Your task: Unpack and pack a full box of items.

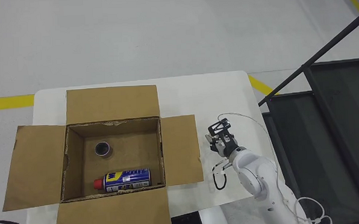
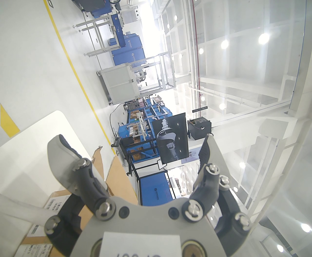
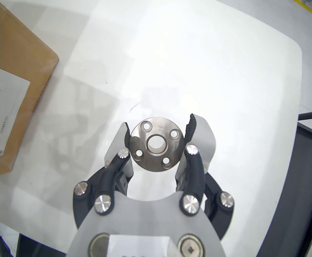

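Observation:
An open cardboard box (image 1: 113, 154) stands on the white table (image 1: 221, 95). Inside it lie a blue spray can (image 1: 123, 180) with a red cap and a dark round ring-shaped part (image 1: 103, 149). My right gripper (image 3: 157, 136) is over the bare table to the right of the box (image 3: 22, 90), shut on a round metal flange (image 3: 156, 144) with a centre bore and several bolt holes. The same gripper (image 1: 219, 134) appears in the top view beside the box's right flap. My left gripper (image 2: 131, 155) is open, holds nothing and points up into the room, with the box's flaps (image 2: 114, 175) beneath it.
The box's flaps are folded outward on all sides. A dark metal rack (image 1: 325, 142) stands just off the table's right edge. White tabletop (image 3: 195, 60) lies beyond the flange. A yellow floor line (image 1: 10, 102) runs behind the table.

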Tool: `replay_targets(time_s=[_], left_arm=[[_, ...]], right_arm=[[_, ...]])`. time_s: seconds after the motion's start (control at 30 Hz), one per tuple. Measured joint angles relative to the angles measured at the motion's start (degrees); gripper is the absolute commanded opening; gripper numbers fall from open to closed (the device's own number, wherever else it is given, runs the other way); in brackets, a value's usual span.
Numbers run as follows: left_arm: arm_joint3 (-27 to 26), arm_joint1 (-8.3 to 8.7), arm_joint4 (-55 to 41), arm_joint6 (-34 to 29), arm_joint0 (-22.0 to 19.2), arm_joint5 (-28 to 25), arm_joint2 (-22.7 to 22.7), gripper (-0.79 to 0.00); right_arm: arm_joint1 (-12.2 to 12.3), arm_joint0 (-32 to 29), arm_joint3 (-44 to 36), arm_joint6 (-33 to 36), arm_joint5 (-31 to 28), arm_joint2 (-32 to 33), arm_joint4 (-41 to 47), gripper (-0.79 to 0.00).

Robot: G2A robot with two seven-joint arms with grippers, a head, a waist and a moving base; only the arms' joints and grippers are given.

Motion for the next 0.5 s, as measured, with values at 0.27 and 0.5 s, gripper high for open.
replay_targets(time_s=[0.27, 0.5], left_arm=[[0.00, 0.00, 0.00, 0.00, 0.00, 0.00, 0.00, 0.000], [0.00, 0.00, 0.00, 0.00, 0.00, 0.00, 0.00, 0.000]], right_arm=[[0.42, -0.75, -4.67, 1.77, -0.34, 0.92, -1.05, -0.785], [0.79, -0.92, -9.32, 3.95, -1.49, 1.29, -2.32, -0.785]])
